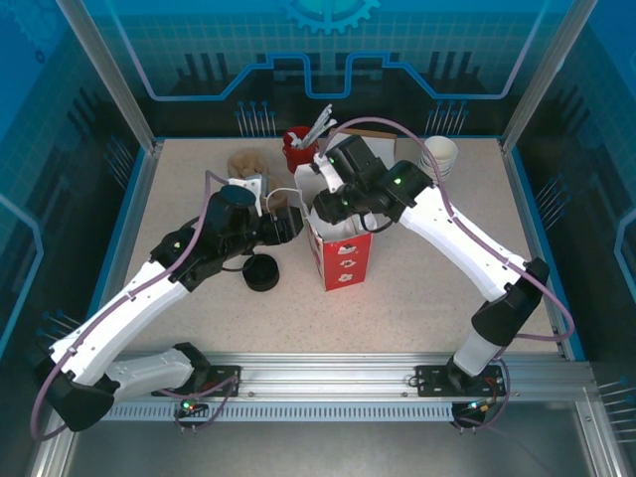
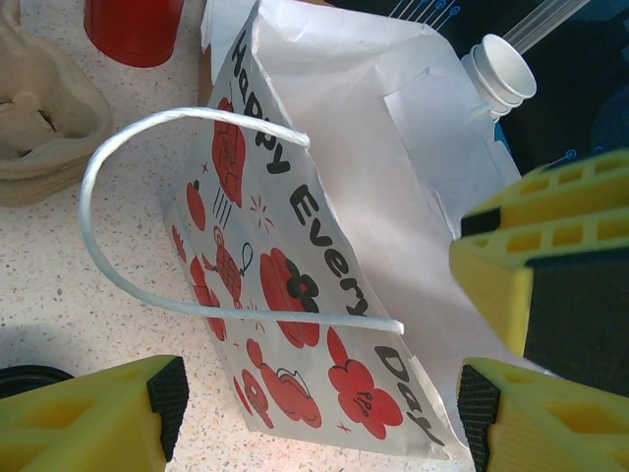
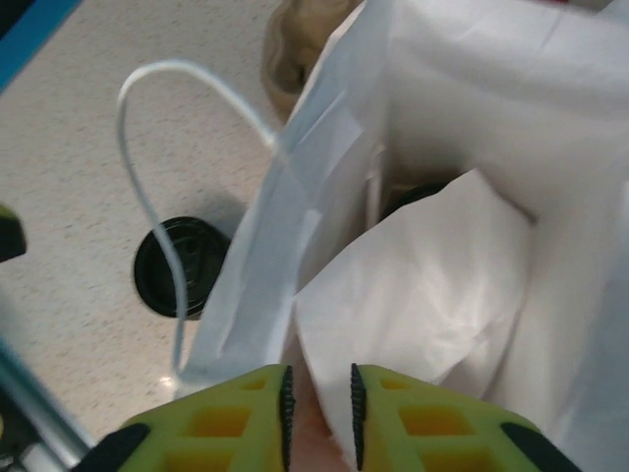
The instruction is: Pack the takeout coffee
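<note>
Black against white paper is all we get of the takeout coffee (image 3: 421, 194): a dark rounded edge deep inside the paper bag (image 1: 343, 253), half hidden behind an inward fold of the bag's wall. Too little shows for us to be certain it is the cup's top. The bag stands upright at mid-table, red-printed on its sides, mouth open upward, a white loop handle (image 2: 108, 197) hanging off its rim.

Over the mouth we see the right gripper (image 3: 317, 403), pointing down into the bag. Its jaws are drawn narrow, with a slim slot between them, and the paper fold runs up to that slot; we cannot tell whether they pinch it. The left gripper (image 2: 319, 398) sits at the bag's 9 o'clock side, jaws spread wide and empty, the printed face just ahead of them.

From the bag, in the top view: a low black round lid (image 1: 261, 271) lies on the speckled table (image 1: 427, 288) at 8 o'clock, a brown pulp carrier (image 1: 246, 161) at 10 o'clock, a red cup (image 1: 296, 149) of utensils at 11 o'clock, and a stack of white cups (image 1: 440, 154) at 2 o'clock.
</note>
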